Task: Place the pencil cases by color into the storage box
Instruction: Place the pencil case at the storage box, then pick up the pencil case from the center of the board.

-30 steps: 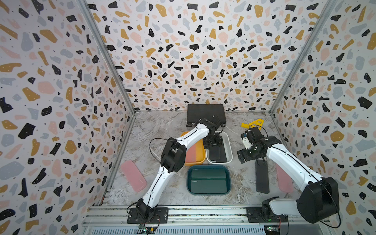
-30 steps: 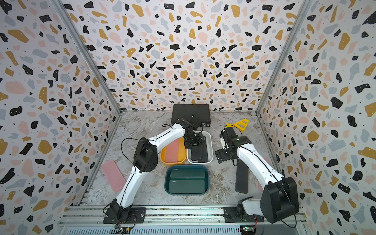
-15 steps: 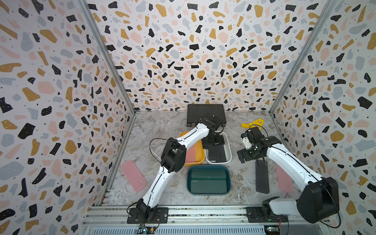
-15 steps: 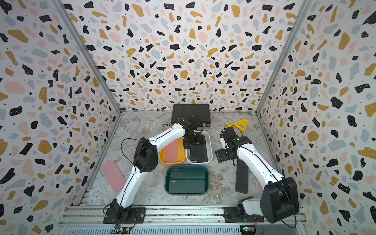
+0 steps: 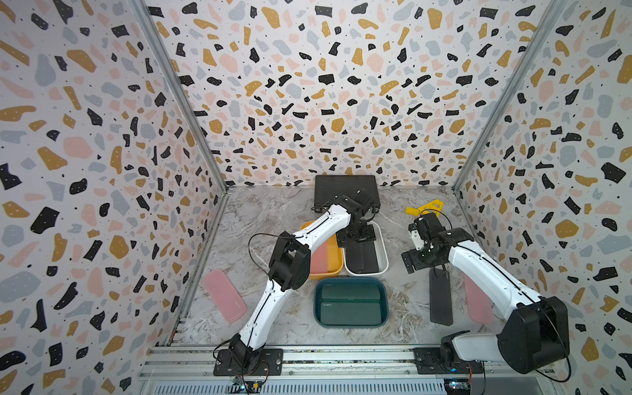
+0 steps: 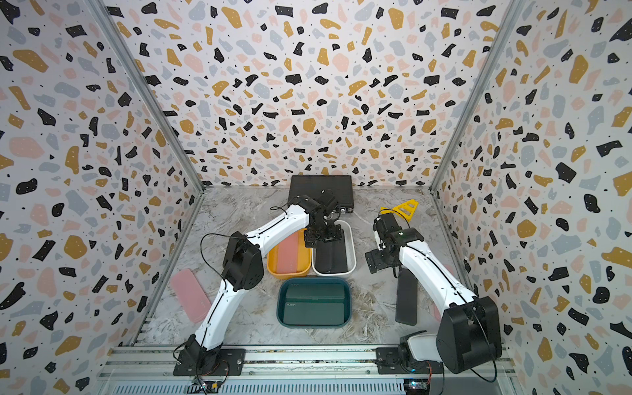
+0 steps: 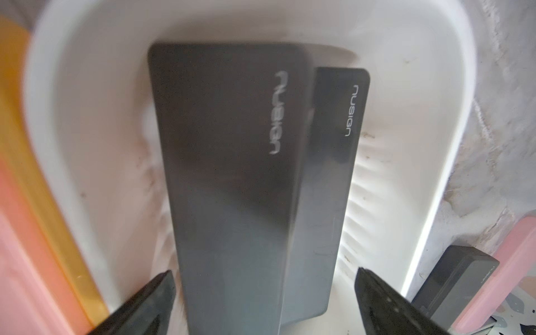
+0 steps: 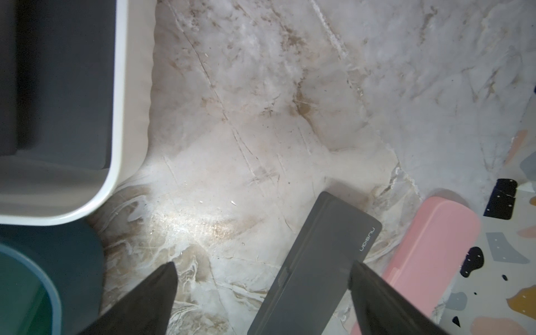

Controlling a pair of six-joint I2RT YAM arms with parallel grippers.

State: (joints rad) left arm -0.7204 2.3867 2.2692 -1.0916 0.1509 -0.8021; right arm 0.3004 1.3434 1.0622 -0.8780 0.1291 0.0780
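Lower centre in both top views, the green tub (image 5: 350, 281) holds green cases (image 5: 349, 304). On the table lie the left pink case (image 5: 224, 299), lower left by the wall, and at lower right the loose black case (image 5: 441, 297), just beside the right pink case (image 5: 478, 304). The right gripper (image 8: 262, 264) hangs near that black case's far end, jaws spread wide and empty. Closing there could shove the pink neighbour, since the gap between the two looks slim.

Farther up, the left gripper (image 7: 264, 271) stands wide apart over the white tub (image 5: 385, 253), gripping nothing. The left wrist view shows two stacked cases (image 7: 232, 174) inside, the upper lying askew across the lower; the top views also show an edge between the two. If the arm lifts off crooked, a finger might catch the tilted case and drag it onto the rim. Neither wrist view shows the left pink case.
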